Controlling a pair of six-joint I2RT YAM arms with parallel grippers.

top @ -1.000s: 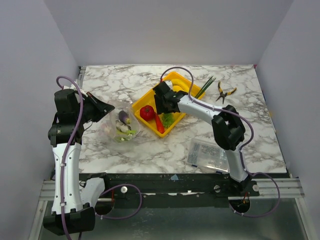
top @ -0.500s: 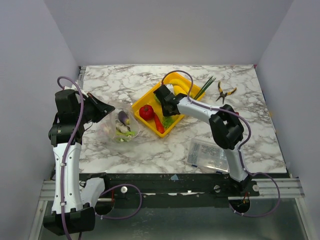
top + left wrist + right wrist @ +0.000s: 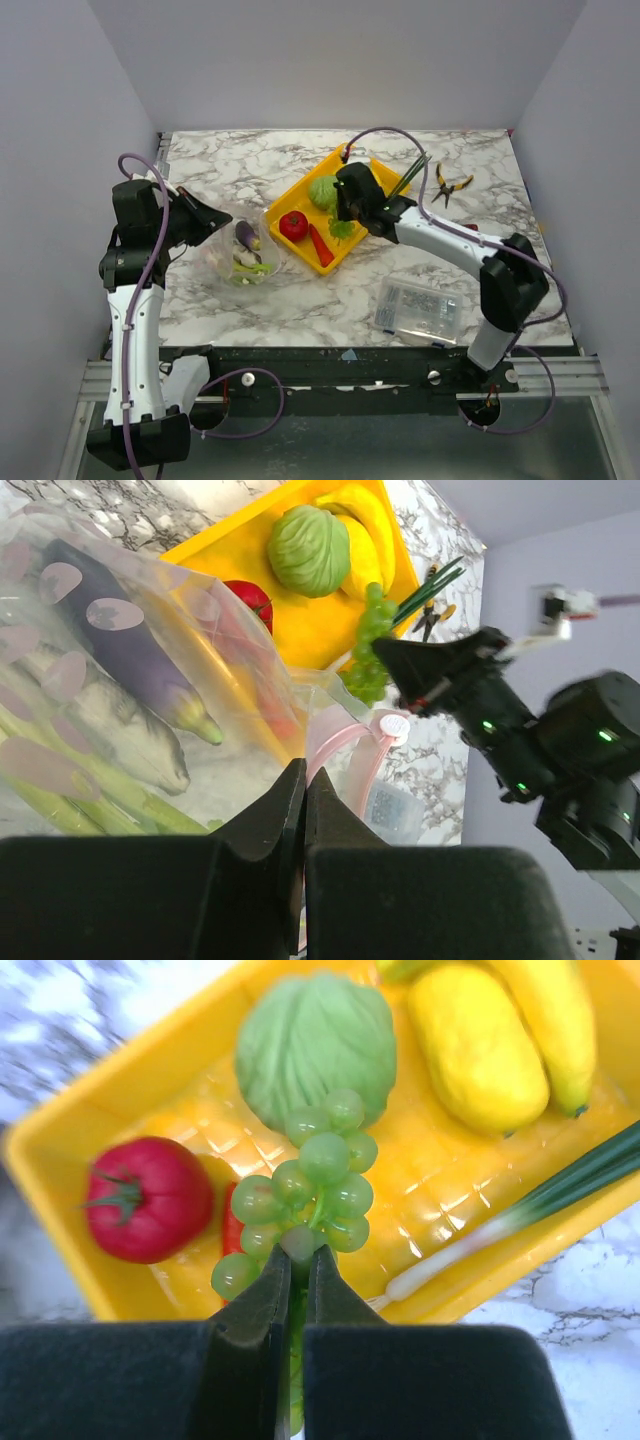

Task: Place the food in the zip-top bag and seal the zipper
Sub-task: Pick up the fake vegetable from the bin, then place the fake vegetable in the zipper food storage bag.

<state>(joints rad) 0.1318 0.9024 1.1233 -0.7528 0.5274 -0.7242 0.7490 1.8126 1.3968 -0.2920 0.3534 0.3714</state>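
Green beaded toy grape bunch (image 3: 320, 1175), long axis roughly one-to-seven, sits clamped in right end effector (image 3: 297, 1257); left end effector (image 3: 305, 780) pinches clear plastic bag (image 3: 225, 630).

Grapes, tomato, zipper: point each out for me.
grapes (image 3: 310, 1195), right wrist view, middle of the bunch.
tomato (image 3: 147, 1198), right wrist view, centre of its red body.
zipper (image 3: 325, 740), left wrist view, on its curved pink strip.
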